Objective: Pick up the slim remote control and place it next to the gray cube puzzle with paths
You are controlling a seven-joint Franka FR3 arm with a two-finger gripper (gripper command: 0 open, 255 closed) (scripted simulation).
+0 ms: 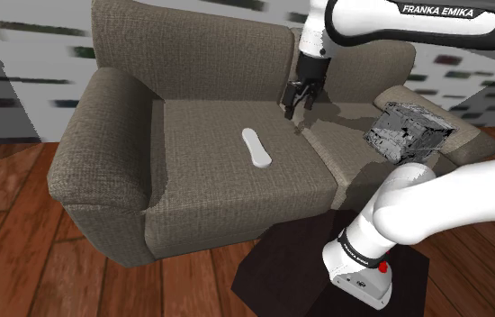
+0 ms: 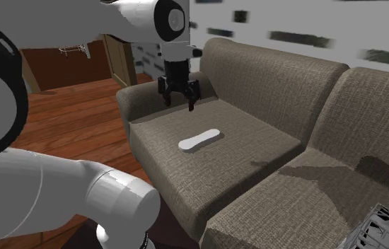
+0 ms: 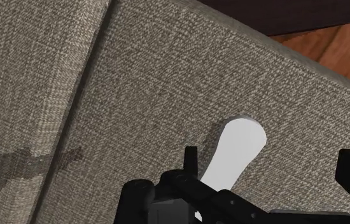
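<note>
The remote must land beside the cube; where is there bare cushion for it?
Free: the sofa cushion patch between the centre seam and the gray cube, and the strip before the cube's front. The other cushion is bare around the white remote. Tight: between cube and armrest.

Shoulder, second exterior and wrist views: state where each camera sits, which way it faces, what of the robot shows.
Shoulder view: above and beside the stand, looking down over the sofa; arm and open gripper.
Second exterior view: by the sofa's cube end, facing along the seat toward the wooden floor; arm links close.
Wrist view: on the hand, looking down at the seat cushion; both black fingers.
Shared: all three hold the white remote control; both exterior views show the grey cube puzzle.
</note>
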